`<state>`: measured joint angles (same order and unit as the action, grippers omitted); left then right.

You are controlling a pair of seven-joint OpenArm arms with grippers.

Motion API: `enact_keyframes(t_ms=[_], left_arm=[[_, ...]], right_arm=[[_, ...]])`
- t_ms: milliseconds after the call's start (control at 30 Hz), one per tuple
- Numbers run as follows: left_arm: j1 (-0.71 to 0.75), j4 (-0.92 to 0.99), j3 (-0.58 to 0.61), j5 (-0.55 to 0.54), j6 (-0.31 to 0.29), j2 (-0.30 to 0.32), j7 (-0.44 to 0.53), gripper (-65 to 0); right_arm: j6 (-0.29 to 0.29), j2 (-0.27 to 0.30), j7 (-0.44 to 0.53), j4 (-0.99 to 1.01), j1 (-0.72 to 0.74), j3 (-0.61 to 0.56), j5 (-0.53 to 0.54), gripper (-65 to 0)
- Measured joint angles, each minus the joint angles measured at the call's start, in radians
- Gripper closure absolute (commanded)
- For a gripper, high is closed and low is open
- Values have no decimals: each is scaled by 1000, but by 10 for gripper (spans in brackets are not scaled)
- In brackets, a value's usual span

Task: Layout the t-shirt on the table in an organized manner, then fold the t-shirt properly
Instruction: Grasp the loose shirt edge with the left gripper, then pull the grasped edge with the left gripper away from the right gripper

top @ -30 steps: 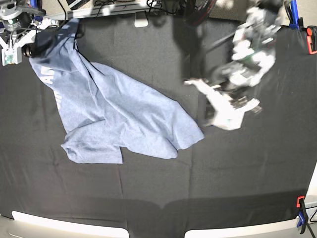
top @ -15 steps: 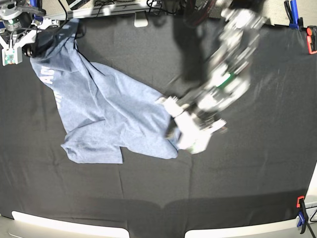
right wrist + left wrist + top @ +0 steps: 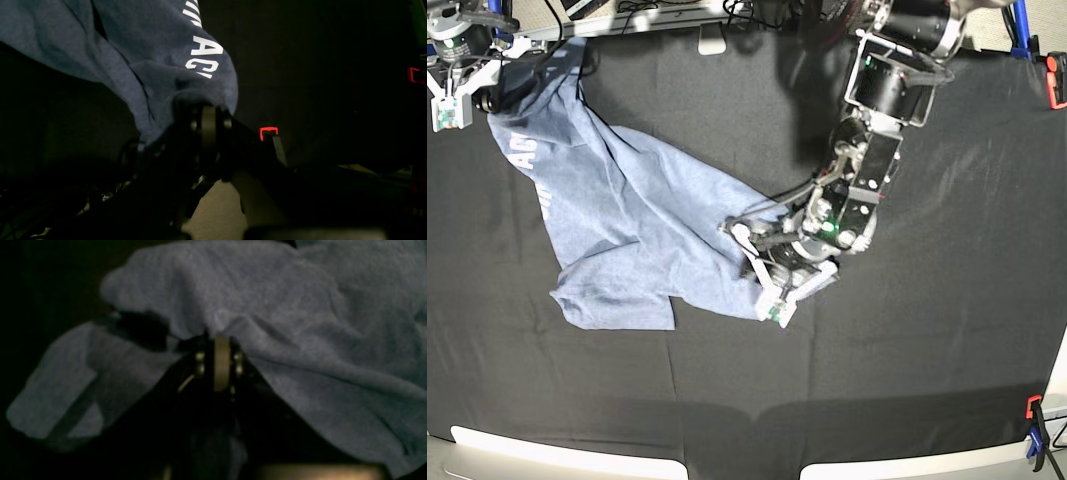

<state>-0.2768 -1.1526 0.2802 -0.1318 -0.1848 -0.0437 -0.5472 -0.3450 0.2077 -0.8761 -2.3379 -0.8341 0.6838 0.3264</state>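
The light blue-grey t-shirt [image 3: 642, 215] lies crumpled across the left half of the black-clothed table [image 3: 927, 380], running from the far left corner toward the middle. White lettering [image 3: 204, 50] shows near its upper end. My right gripper [image 3: 497, 98] is at the far left corner, shut on the shirt's upper edge [image 3: 150, 83]; in the right wrist view the right gripper [image 3: 208, 108] is pinched in the fabric. My left gripper [image 3: 749, 258] is at the shirt's lower right edge. In the left wrist view the left gripper [image 3: 217, 337] is shut on bunched cloth [image 3: 300, 323].
An orange clamp [image 3: 1056, 80] and a blue clamp [image 3: 1019, 25] hold the cloth at the far right, and another clamp [image 3: 1034, 430] is at the near right corner. Cables and a white stand [image 3: 712, 40] lie beyond the far edge. A red clamp [image 3: 268, 131] shows in the right wrist view.
My left arm has swung from the right side of the table down onto the shirt's lower right corner and closed on it. The right arm has not moved.
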Motion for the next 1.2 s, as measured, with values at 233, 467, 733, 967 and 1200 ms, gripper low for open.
enact_keyframes(t_ms=[233, 467, 733, 967, 1200], left_arm=[[95, -217, -1, -6, 2, 46, -5, 0], [370, -653, -35, -70, 0, 232, -5, 0], [684, -938, -267, -101, -3, 261, -3, 0], [872, -1052, -367, -130, -57, 260, -7, 0], [886, -1097, -387, -126, -56, 260, -121, 0]], right_arm=[[0, -2, 13, 0, 0, 0, 0, 0], [0, -2, 31, 0, 0, 0, 1, 0], [-24, 18, 31, 0, 0, 1, 48, 0], [-34, 33, 23, 0, 0, 1, 72, 0], [-42, 33, 20, 0, 29, 1, 72, 0]])
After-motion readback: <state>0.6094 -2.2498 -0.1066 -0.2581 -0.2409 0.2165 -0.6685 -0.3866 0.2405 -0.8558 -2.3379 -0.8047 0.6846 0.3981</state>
